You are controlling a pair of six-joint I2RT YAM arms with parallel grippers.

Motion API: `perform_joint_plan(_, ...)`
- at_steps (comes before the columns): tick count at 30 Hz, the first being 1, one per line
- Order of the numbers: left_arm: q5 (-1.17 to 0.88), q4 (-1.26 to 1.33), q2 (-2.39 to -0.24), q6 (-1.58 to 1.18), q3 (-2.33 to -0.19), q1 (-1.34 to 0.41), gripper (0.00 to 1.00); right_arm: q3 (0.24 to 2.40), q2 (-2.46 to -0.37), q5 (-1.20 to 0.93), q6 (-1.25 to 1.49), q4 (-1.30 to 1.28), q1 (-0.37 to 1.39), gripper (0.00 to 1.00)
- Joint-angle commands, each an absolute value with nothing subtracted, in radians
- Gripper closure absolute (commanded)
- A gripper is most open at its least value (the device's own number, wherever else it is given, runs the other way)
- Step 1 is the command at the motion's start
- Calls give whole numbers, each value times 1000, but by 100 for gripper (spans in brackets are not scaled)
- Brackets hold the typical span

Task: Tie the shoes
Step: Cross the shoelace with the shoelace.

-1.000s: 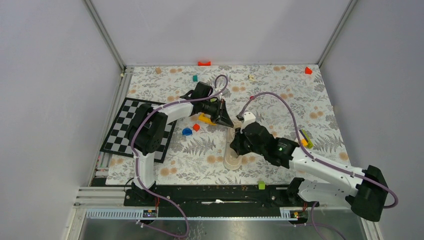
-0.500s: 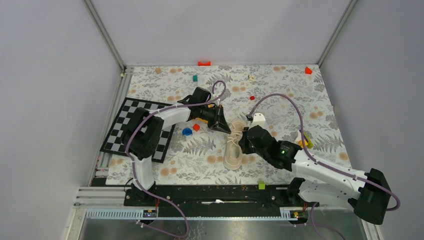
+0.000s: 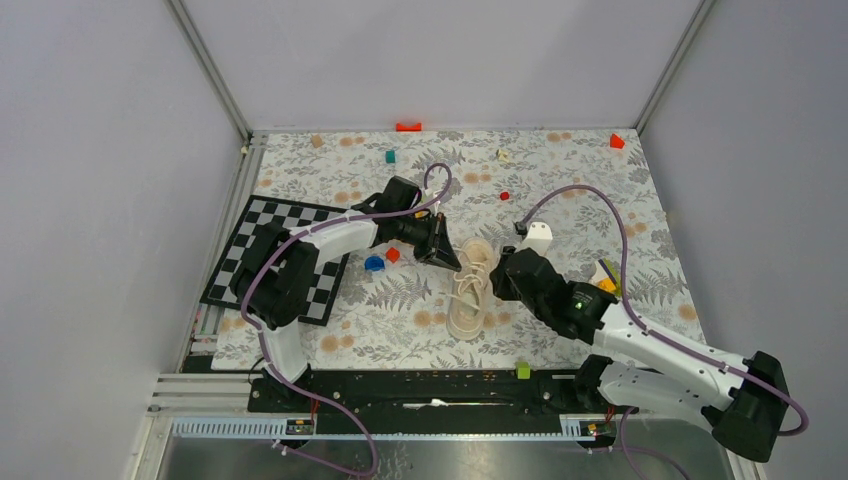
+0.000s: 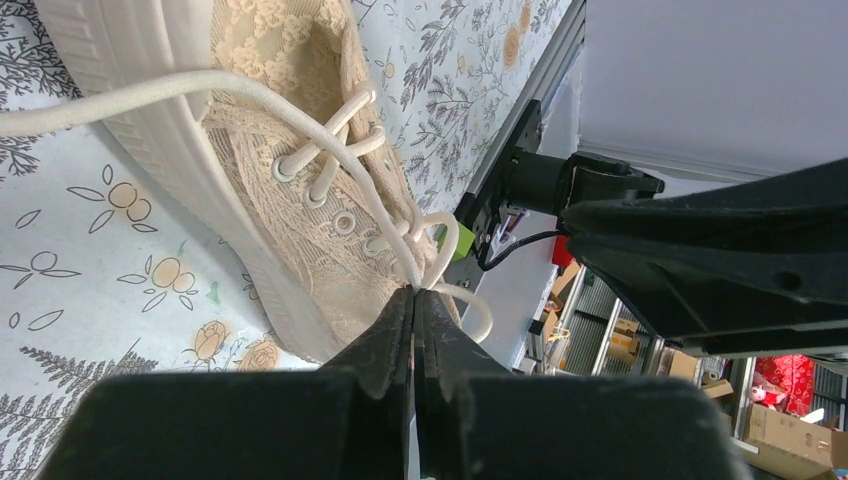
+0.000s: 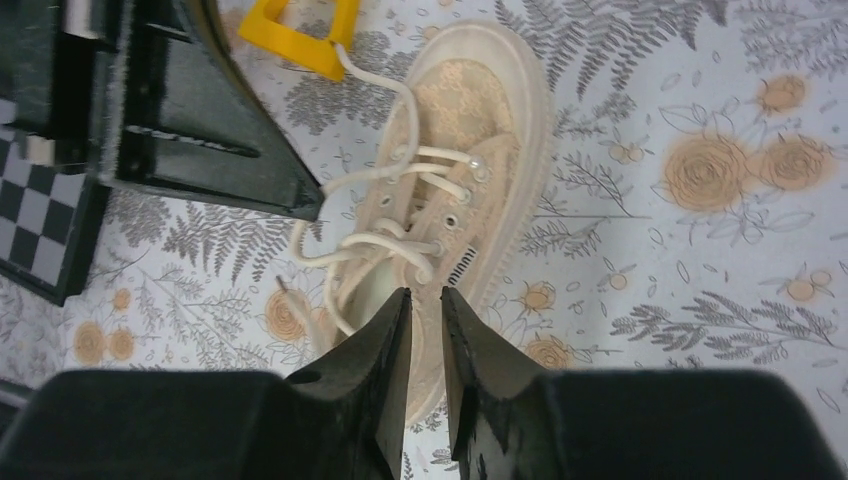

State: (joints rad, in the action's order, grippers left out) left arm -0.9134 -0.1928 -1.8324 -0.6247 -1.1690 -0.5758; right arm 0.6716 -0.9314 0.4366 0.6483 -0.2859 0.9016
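A cream-beige sneaker (image 3: pixel 470 292) lies on its sole near the centre of the overhead view, its length running up and down the frame, on a floral cloth (image 3: pixel 600 190). Its pale laces (image 5: pixel 400 160) are loose and not yet knotted. One end trails toward a yellow piece (image 5: pixel 298 35) at the top of the right wrist view.

The left gripper (image 4: pixel 413 298) sits just upper left of the sneaker, its fingers pressed fully together and pinching a strand of the laces at their very tip. In the left wrist view that strand curves slackly to the pinch.

The right gripper (image 5: pixel 425 305) hovers just to the right of the sneaker. Its fingers stand slightly apart with nothing between them, and they touch neither sneaker nor laces. A chessboard mat (image 3: pixel 245 240) lies well apart at the left of the overhead view.

We judge that the step in hand is drawing one strand out while the free gripper goes for the other. To do it well, we would keep the left pull gentle and low, so the sneaker does not slide. The right fingers need to spread wider before they come down. They should close on a single strand, not on the crossed bundle over the tongue.
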Motion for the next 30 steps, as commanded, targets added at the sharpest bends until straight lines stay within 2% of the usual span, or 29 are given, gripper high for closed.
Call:
perform_joint_plan(1,-902,-185,-1800,-598,-1166,-575,100,646,-932,518,772,-376,888,75)
perform_joint_plan(4,-901,-192,-1800,-595,-1168,-575,100,595,-903,515,836,-381,888,75)
perform_joint_plan(9,-900,-210,-1796,-587,-1177,-575,100,549,-854,286,695,-212,896,57)
perform_joint_plan(14,-893,-224,-1797,-579,-1184,-575,100,676,-927,268,516,-243,982,47)
perform_joint_plan(21,-894,-226,-1802,-583,-1190,-574,100,842,-1134,240,332,-363,1029,46)
perform_joint_plan(30,-899,-254,-1828,-560,-1208,-575,100,910,-1224,109,222,-502,1029,47)
